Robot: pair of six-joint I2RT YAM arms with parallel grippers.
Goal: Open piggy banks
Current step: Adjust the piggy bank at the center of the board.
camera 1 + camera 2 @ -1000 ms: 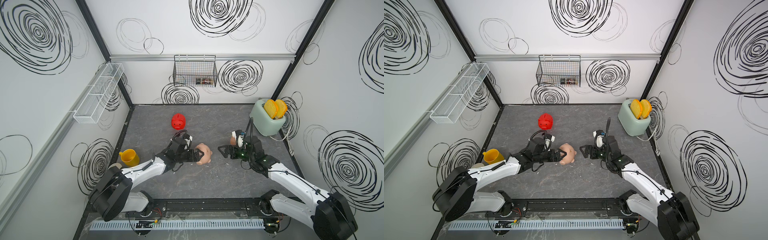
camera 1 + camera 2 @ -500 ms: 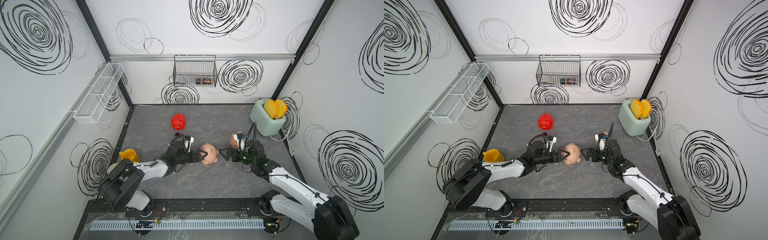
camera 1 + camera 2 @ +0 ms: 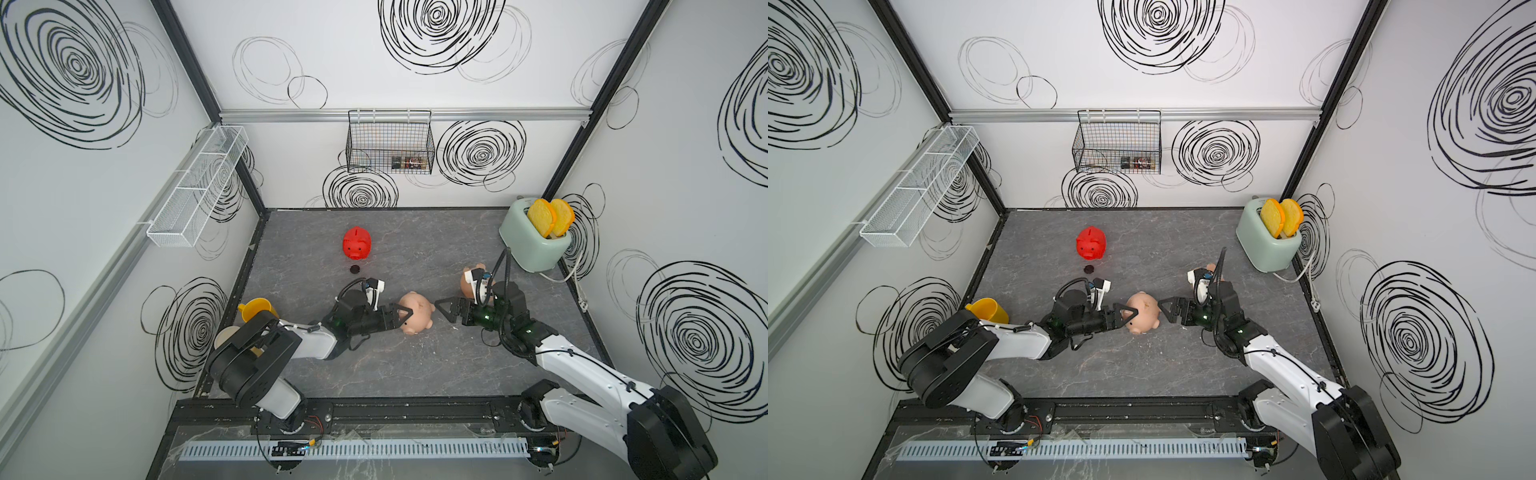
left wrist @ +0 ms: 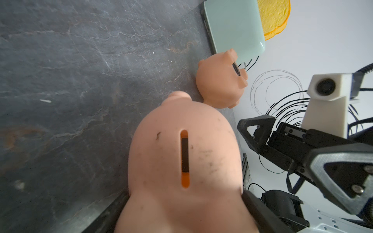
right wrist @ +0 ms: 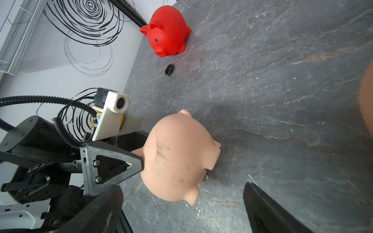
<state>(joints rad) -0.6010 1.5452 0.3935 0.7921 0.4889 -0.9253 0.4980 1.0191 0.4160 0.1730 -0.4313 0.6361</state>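
A: What's changing on the pink one?

B: Left gripper [image 3: 403, 316] is carrying the pale pink glossy plastic piggy bank [image 3: 417, 318] a bit further toward the right arm than a second ago. It's sitting around the middle of the grey stone-look desk [image 3: 415, 365]. The gap to the right gripper [image 3: 443, 311] is closing. It's near in both top views, not touching.

A: Grips?

B: Left jaws are straddling the pig's back, touching it on both sides. It's reading as a hold, but how firm, can't tell. Right jaws are still standing wide apart, carrying nothing.

A: Meaning?

B: Looks like the left is bracing the body while the right is lining up for the plug. That plug isn't showing in any view.

A: Condition?

B: It's tipped off its feet and low at the desk. The coin slot [image 4: 184, 157] is facing the left wrist camera, with scuffs and dark smudges around it.

A: Others?

B: The bright red plastic pig [image 3: 356, 243] is standing toward the far edge, with a small round black plug [image 3: 354, 269] lying just beside it, so likely opened. The peach-tan pig [image 4: 220, 80] is lying by the mint-green toaster [image 3: 528, 237] near the far right corner, plug seemingly still in.
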